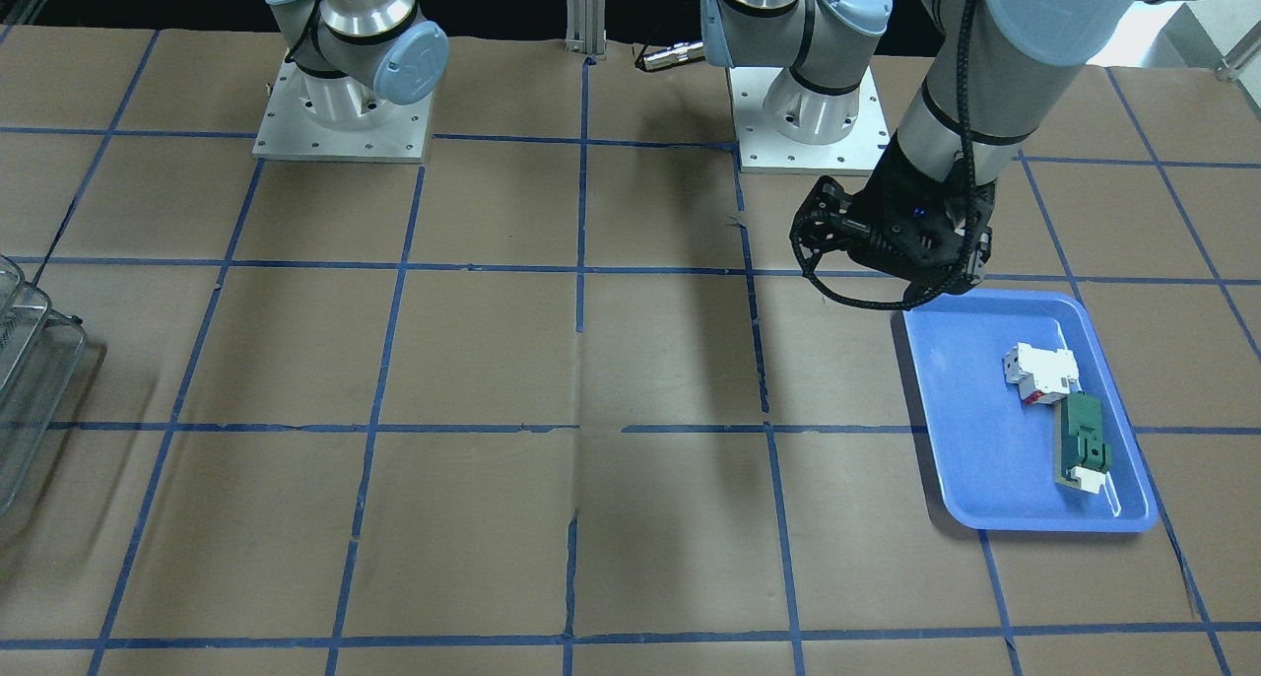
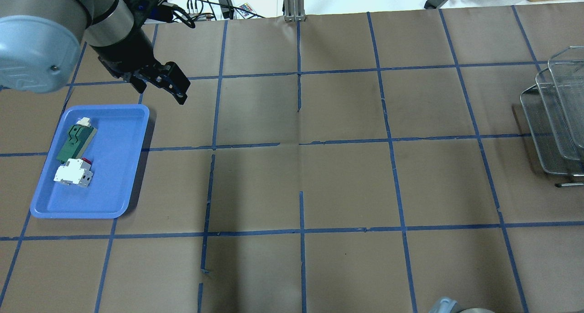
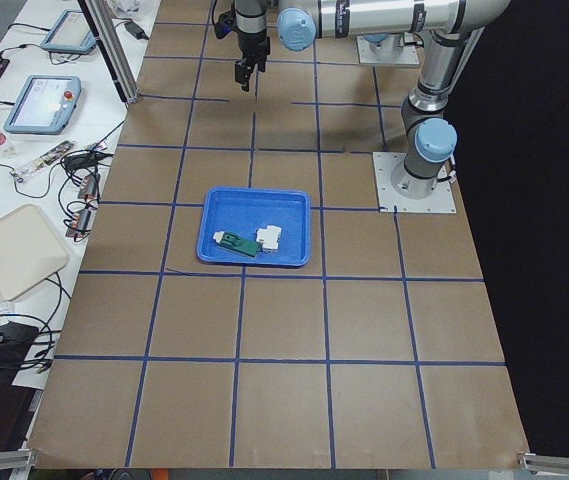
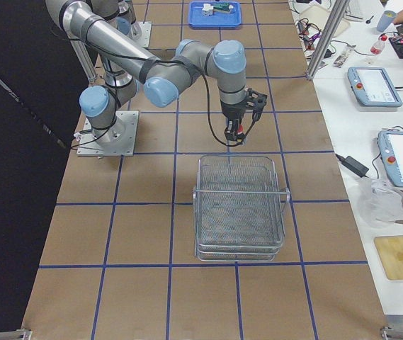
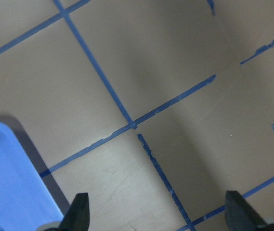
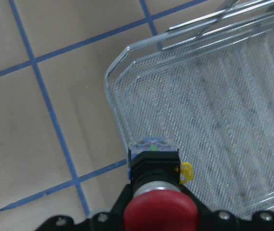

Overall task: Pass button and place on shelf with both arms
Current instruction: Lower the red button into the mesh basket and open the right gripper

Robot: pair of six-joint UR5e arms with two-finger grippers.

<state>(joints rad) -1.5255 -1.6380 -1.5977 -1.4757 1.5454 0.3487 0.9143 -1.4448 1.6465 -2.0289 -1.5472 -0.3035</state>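
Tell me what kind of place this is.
Probably a robotics lab test cell: a left arm and right arm bolted to a paper-covered table gridded with blue tape, plus teach pendants and cables on a side bench.

Robot lab: grid-taped table, teach pendants

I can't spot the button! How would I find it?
Look for the silvery wire-mesh shelf at the end of the table. Near its rim hangs the right hand, pinching the button. Nothing nearby shares its round red cap, black body and clear end block.
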